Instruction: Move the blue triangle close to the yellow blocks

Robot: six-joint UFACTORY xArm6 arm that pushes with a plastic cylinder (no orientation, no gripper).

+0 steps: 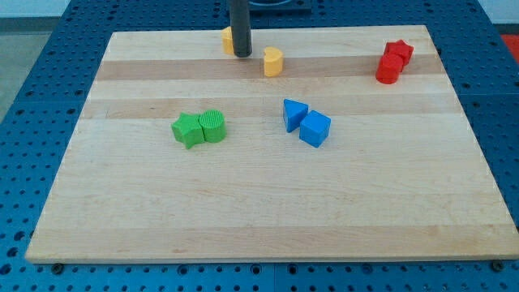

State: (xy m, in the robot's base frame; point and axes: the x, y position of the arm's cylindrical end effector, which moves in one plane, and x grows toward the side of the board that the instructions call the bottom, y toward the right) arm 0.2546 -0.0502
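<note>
- Blue triangle sits near the middle of the wooden board, a little toward the view's right.
- Blue cube touches it on the lower-right side.
- Yellow blocks: one heart-like block stands near the view's top, above and slightly left of the blue triangle, well apart from it; a second yellow block lies further left, partly hidden by the rod, shape unclear.
- My tip rests on the board between the two yellow blocks, against the left one; bare rod, nothing clamped.
- Green pair, a star-like block and a cylinder, touch at the view's left of centre.
- Red pair at the view's top right, touching, shapes unclear.
</note>
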